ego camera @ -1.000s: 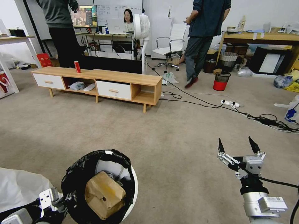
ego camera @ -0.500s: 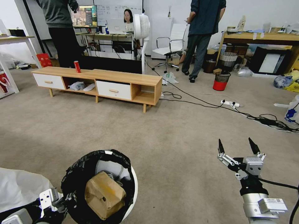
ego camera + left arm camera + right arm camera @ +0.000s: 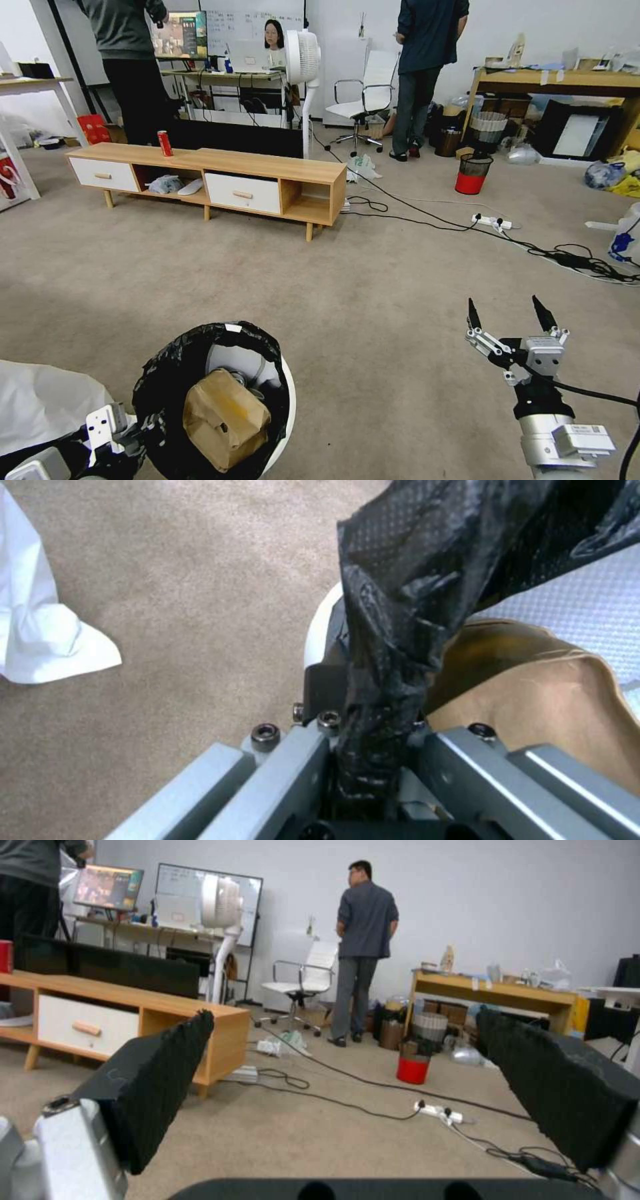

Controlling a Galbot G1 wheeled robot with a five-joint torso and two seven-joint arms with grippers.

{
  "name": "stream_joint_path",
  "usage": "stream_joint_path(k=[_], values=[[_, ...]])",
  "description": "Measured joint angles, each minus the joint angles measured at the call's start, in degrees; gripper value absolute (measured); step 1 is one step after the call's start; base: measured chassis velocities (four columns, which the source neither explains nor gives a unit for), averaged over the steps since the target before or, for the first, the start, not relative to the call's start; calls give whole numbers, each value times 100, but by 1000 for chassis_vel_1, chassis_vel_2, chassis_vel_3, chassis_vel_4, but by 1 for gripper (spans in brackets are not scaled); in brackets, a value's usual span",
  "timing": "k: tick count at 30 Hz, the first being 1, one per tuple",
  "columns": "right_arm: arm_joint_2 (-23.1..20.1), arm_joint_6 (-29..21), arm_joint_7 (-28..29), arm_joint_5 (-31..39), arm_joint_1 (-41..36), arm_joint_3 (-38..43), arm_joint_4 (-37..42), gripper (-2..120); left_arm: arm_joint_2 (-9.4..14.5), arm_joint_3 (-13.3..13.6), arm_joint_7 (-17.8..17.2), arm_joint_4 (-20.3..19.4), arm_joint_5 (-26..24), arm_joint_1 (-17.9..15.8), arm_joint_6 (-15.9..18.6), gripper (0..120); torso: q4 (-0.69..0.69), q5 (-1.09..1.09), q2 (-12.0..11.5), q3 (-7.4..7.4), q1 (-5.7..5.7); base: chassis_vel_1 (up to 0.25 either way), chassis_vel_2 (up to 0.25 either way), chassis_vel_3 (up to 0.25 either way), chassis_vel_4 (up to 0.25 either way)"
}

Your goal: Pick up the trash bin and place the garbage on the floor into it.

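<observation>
The trash bin (image 3: 159,380), white with a crinkly black bag (image 3: 400,605), hangs at the lower left of the head view. My left gripper (image 3: 133,427) is shut on its near rim and bag (image 3: 373,740). Inside the bin lies garbage: a crumpled brown paper bag beside a white curved lid piece (image 3: 243,363). At the lower right my right gripper (image 3: 510,313) (image 3: 343,1015) hangs open above the floor (image 3: 333,287) with nothing between its fingers.
A low wooden cabinet (image 3: 207,177) with an upright red can (image 3: 165,143) stands ahead on the left. Black cables (image 3: 567,257) and a power strip (image 3: 493,222) cross the carpet on the right. A red bin (image 3: 473,175) stands farther back. White sheeting (image 3: 40,400) lies beside the bin.
Both grippers and the bin have held still. A person in dark blue at the back has stepped farther away.
</observation>
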Motion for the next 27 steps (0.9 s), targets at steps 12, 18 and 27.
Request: stream_joint_path(k=[12, 18, 27], values=[[11, 26, -6, -21, -23, 13, -6, 100, -14, 12, 19, 41, 13, -21, 1, 0, 0, 0, 0, 0, 0, -17, -14, -21, -17], [-4, 43, -6, -13, -5, 28, -25, 100, -22, 14, 19, 54, 18, -36, 0, 0, 0, 0, 0, 0, 0, -69, -69, -68, -64], [-34, 67, -6, 3, 53, 21, -69, 100, -47, 18, 22, 67, 40, -52, 0, 0, -1, 0, 0, 0, 0, -111, -109, -96, -110]])
